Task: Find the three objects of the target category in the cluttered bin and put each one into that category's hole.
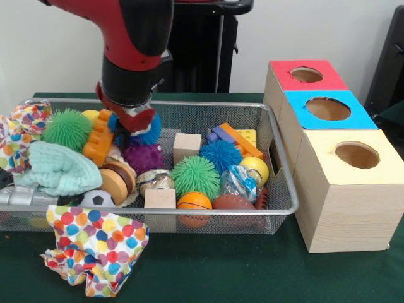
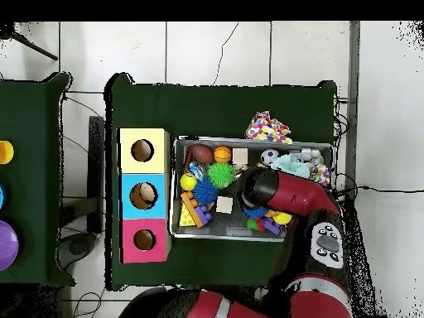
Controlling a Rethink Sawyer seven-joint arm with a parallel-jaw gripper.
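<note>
Gripper (image 1: 129, 120) is down in the wire bin (image 1: 278, 158) at its back-left; can't tell its grip state (wrist hides it). Blue spiky ball (image 1: 150, 131) is touching it, purple one (image 1: 142, 156) just in front. Bin is full of balls, blocks & cloth. Three hole boxes (image 1: 344, 189) stand beside the bin, w/ nothing visible inside.

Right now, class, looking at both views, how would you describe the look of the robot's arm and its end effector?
The arm is thick and rounded, with glossy red shells and black joint bands. From overhead, a grey oval panel with dark buttons sits on one red link. The end effector looks red with pale grey parts, half hidden among the toys.
</note>
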